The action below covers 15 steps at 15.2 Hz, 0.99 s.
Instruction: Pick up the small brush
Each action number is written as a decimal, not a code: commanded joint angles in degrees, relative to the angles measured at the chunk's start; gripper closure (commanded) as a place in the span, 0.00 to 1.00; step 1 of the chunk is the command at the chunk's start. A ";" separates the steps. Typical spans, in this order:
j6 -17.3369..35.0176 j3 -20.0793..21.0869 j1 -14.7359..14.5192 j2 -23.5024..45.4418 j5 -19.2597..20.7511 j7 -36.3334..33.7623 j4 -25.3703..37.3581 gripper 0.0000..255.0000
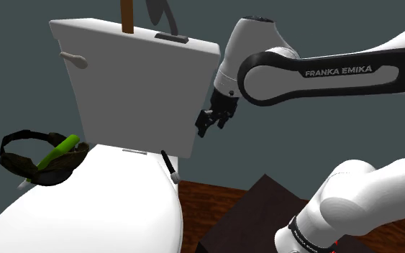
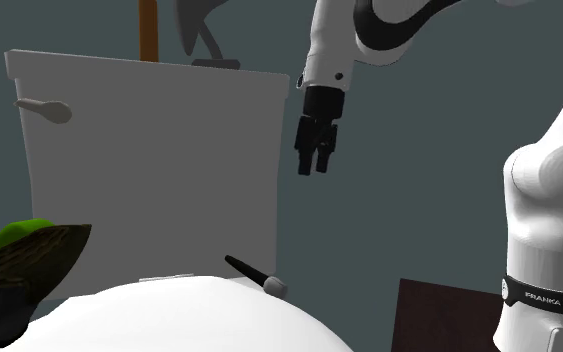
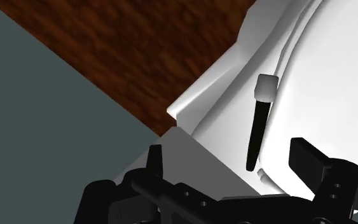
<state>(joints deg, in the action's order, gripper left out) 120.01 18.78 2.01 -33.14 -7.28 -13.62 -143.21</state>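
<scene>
The small brush (image 1: 169, 164) has a thin black handle and a white head. It lies on the white toilet rim (image 1: 100, 208), close to the foot of the tank (image 1: 132, 86) and near the lid's edge on the shoulder view's right. My black gripper (image 1: 209, 122) hangs open in the air above it, a little toward the shoulder view's right, and holds nothing. In the second exterior view the gripper (image 2: 317, 160) points down, well above the brush (image 2: 254, 273). In the wrist view the brush (image 3: 260, 121) lies beyond my gripper (image 3: 231, 164), nearer one finger (image 3: 308, 159).
A dark basket (image 1: 35, 158) holding a green object (image 1: 58, 151) sits on the lid at the shoulder view's left. A flush lever (image 1: 75, 59) sticks out of the tank. A brown stick (image 1: 127, 16) stands on the tank top. Wooden floor (image 1: 208, 201) and a dark box (image 1: 258, 208) lie beside the toilet.
</scene>
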 commanded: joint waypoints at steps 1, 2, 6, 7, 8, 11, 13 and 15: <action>4.38 2.55 0.39 3.09 0.15 -3.23 -0.75 0.00; 6.35 3.78 0.82 5.04 0.54 -4.81 -0.60 0.00; 13.78 8.87 3.28 13.62 3.83 -12.09 0.98 0.00; 15.47 10.16 4.05 15.97 5.23 -14.25 1.62 0.00; 17.07 11.42 4.86 18.40 6.92 -16.58 2.36 0.00; 21.12 14.99 7.41 26.22 13.97 -24.79 5.23 0.00; 22.93 16.49 8.49 31.89 20.37 -31.30 7.74 0.00; 23.93 16.39 8.34 34.12 23.13 -33.84 8.30 0.00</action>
<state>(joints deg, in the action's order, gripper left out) 143.17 35.08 10.17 -0.65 13.89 -45.76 -135.41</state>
